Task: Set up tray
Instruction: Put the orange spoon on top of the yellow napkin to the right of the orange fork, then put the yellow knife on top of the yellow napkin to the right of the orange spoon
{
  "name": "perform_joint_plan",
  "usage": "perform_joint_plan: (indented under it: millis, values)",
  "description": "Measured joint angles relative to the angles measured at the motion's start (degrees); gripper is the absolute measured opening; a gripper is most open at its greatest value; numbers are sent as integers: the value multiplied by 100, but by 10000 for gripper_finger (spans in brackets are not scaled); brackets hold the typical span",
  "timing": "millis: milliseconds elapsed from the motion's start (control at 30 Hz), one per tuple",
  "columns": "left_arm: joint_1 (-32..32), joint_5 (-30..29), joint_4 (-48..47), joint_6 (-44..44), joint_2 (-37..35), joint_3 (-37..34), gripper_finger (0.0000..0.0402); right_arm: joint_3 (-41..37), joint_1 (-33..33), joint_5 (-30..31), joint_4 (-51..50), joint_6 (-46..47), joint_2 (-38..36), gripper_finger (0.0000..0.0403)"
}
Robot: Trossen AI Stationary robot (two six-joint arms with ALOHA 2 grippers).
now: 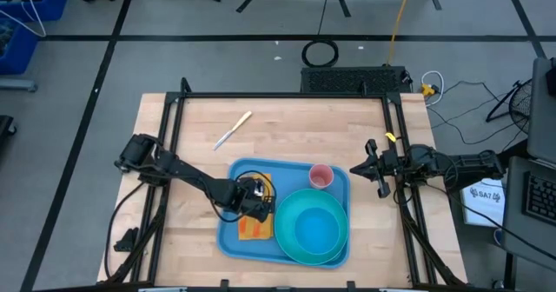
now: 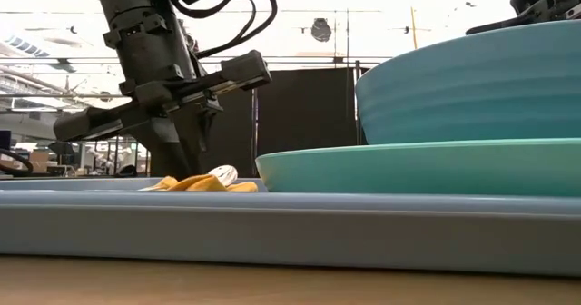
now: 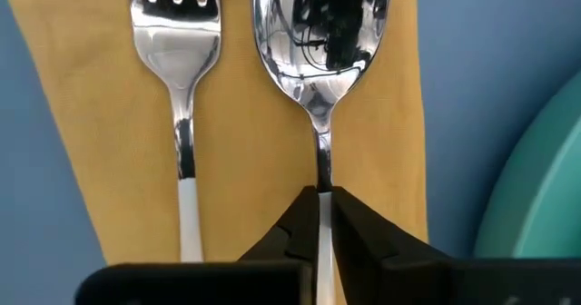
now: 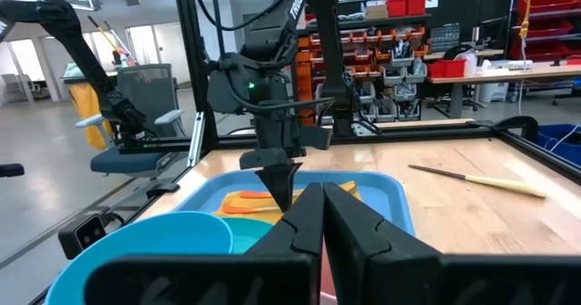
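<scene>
The blue tray (image 1: 228,236) lies in the middle of the table. On its left part lies a yellow napkin (image 3: 245,160) with a fork (image 3: 179,78) and a spoon (image 3: 320,60) side by side on it. A turquoise bowl (image 1: 314,227) sits in a turquoise plate (image 2: 408,164) on the tray's right part, and a pink cup (image 1: 321,176) stands at the tray's far side. My left gripper (image 3: 322,216) is over the napkin, shut on the spoon. My right gripper (image 4: 322,216) waits shut at the table's right edge (image 1: 369,169). A knife (image 1: 233,129) lies on the table beyond the tray. My left gripper pinches the spoon's handle (image 3: 322,180) between its two fingertips, just behind the metal neck. The fingers come from above, pointing down, one on each side of the handle. The spoon's bowl (image 2: 222,173) lies low on the napkin, beside the fork.
The bowl and plate stand close to the right of the napkin. The black frame rails (image 1: 261,96) run round the table's edges. Bare wood (image 1: 295,127) shows between the tray and the far rail, where the knife lies.
</scene>
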Motion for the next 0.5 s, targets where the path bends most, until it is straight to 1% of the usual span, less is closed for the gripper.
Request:
perform_joint_plan:
  millis: [267,400,500]
  values:
    - [47,96,6,91,-2,1,76,1,0,0,0,-15,0,4]
    - [47,93,13,209,-8,0,85,1,0,0,0,-13,0,4]
    - [47,-22,-60,433,-227,10,86,1,0,0,-2,-7,2,4]
